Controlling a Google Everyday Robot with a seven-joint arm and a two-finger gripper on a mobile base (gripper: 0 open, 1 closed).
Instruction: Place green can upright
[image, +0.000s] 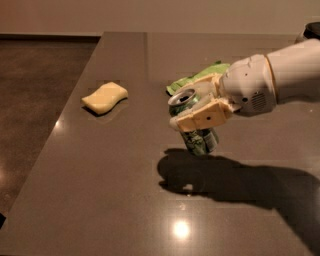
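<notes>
Green can (201, 141) in hand (185, 106), over table (115, 170)

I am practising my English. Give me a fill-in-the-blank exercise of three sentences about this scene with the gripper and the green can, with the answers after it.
1. The gripper is shut on the green can, which is ____, not upright.
2. The sponge on the table has a pale ____ colour.
3. The light-green bag lies ____ the gripper, farther from the camera.

Missing words: tilted; yellow; behind.
</notes>
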